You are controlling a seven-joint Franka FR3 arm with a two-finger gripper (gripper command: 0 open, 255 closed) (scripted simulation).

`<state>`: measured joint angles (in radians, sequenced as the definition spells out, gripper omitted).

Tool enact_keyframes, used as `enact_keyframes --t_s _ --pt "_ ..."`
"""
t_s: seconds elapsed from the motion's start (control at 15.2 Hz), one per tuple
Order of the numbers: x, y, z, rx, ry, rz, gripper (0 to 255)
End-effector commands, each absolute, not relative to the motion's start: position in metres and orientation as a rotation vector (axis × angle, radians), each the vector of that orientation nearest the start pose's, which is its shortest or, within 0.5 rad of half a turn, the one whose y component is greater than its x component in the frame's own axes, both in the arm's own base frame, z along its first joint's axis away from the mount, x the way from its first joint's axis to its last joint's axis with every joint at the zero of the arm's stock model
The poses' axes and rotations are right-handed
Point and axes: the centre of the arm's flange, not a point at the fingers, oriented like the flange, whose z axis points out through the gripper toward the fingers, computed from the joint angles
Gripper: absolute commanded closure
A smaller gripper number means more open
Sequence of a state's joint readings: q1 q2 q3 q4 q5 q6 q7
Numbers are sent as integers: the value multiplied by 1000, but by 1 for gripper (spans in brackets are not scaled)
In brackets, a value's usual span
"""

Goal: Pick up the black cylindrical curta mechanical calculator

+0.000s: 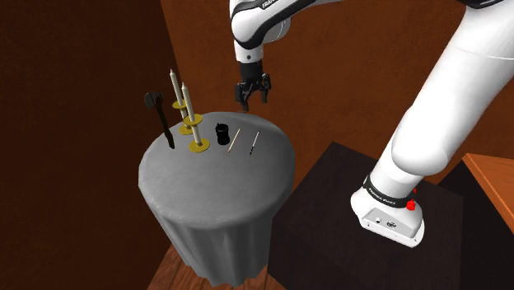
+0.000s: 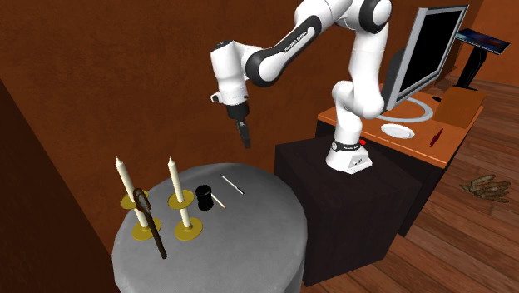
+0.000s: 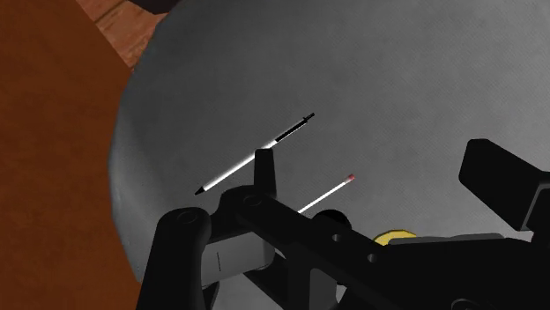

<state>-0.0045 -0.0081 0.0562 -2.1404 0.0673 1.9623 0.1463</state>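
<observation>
— Where's the target?
— The black calculator (image 1: pixel 221 133) stands upright on the grey draped table (image 1: pixel 216 198), between the candles (image 1: pixel 187 111) and a matchstick (image 1: pixel 234 140).
— And the gripper (image 1: pixel 254 95)?
— Poised above, well apart, spread wide and empty. Best centred overhead, then lowered straight, clear of the candles, closing low on its sides.

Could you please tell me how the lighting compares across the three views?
Shoulder view: dim, walls nearly dark, though the calculator stands out against the grey table. Second exterior view: brighter overall. Wrist view: the table shades darker toward its rim, and the black gripper shows little surface detail.
</observation>
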Motion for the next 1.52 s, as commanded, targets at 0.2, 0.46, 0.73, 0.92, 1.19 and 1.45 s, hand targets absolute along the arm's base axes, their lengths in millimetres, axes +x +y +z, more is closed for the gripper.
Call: enact_keyframes --t_s 0.2,0.46,0.73,0.92,1.19,1.45 --pt "570 42 352 -3087 221 283 0" --pt "612 47 319 -3092 243 293 0" --pt "654 52 286 -3097 265 303 0" --pt "685 55 260 -3101 281 311 0" --pt "709 57 235 -3103 294 317 0" --pt "709 57 214 -3103 294 317 0"
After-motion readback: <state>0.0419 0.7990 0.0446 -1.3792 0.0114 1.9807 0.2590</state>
